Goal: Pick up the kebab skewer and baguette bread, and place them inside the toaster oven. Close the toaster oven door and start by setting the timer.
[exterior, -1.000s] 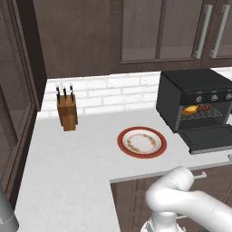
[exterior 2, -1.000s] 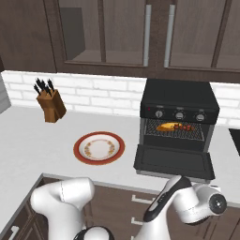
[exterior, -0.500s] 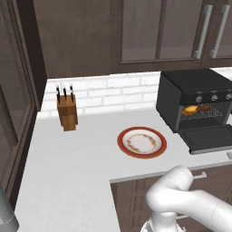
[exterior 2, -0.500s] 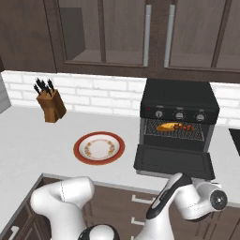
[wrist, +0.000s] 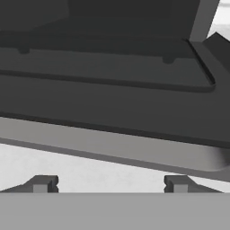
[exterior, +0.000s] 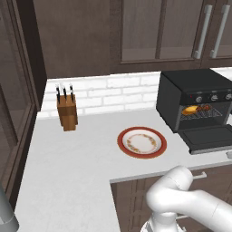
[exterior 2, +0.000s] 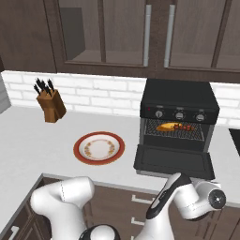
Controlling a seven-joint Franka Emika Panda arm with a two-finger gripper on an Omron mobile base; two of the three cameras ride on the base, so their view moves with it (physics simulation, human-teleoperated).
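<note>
We see little of the claw (wrist: 110, 184) itself: in the hand view just its two dark fingertips (wrist: 42, 183) rise at the bottom, standing wide apart with nothing between them, so it is open and empty. Directly ahead of it, and close, lies the inner face of the toaster oven door (wrist: 112, 110), a flat black panel folded down over the pale worktop (wrist: 90, 173); the door's edges run out of that view on both sides, and we cannot tell whether the tips touch it.

In the right base view the door (exterior 2: 174, 161) hangs open, level with the worktop (exterior 2: 28, 140), in front of the toaster oven (exterior 2: 180, 101), a black box with a row of small round knobs under its top. Beyond the claw, inside the oven cavity on the wire rack, lies the baguette bread (exterior 2: 165, 126), a stubby golden-orange loaf, with the kebab skewer (exterior 2: 184, 126) just beside it; the skewer is too small for us to make out more than dark reddish chunks. In the left base view the oven (exterior: 190, 88) is cut off at the right edge.

Well off to the side of the claw sits a red-rimmed plate (exterior 2: 99, 148), and farther still a wooden knife block (exterior 2: 50, 104) by the white brick wall
</note>
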